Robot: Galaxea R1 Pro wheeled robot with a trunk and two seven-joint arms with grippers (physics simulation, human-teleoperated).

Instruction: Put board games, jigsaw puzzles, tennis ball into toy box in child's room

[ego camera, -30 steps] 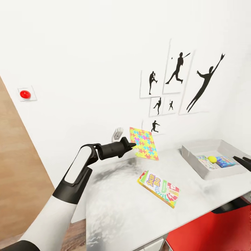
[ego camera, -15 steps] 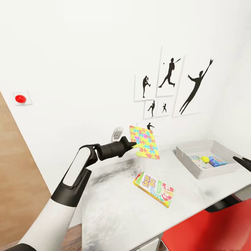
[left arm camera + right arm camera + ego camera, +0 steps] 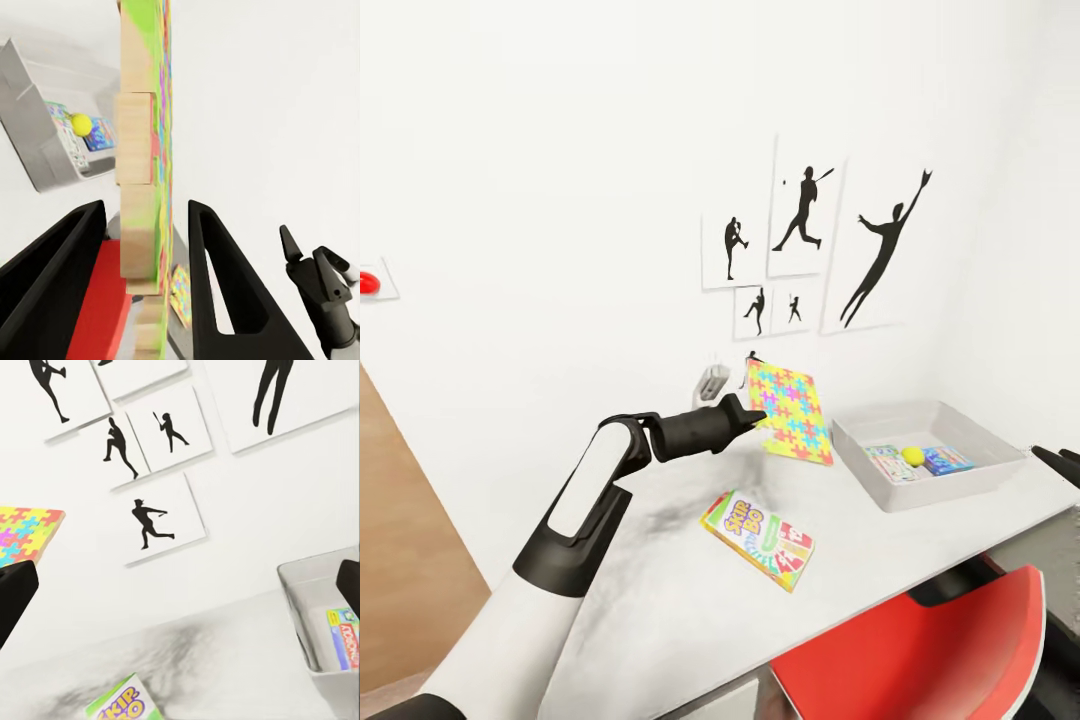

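My left gripper [image 3: 758, 415] is shut on one edge of a multicolour jigsaw puzzle [image 3: 794, 412], which it holds upright above the pale table [image 3: 660, 590], to the left of the toy box [image 3: 958, 482]. In the left wrist view the puzzle [image 3: 142, 150] stands edge-on between the black fingers [image 3: 225, 277]. Inside the grey toy box lie the tennis ball [image 3: 912, 456] and two board games [image 3: 884, 463] [image 3: 946, 460]. The SKIP-BO board game [image 3: 758, 525] lies flat on the table. My right gripper [image 3: 1057, 462] hovers open beside the box's right end.
A red chair [image 3: 920, 650] stands against the table's near edge. Baseball silhouette pictures [image 3: 800, 215] hang on the white wall behind. A small white part of my left arm shows by its gripper. A red button [image 3: 366, 283] is on the wall at far left.
The camera has swung, so the whole scene sits further left in view. The left gripper has carried the puzzle to the right, closer to the toy box. SKIP-BO has stayed where it lay.
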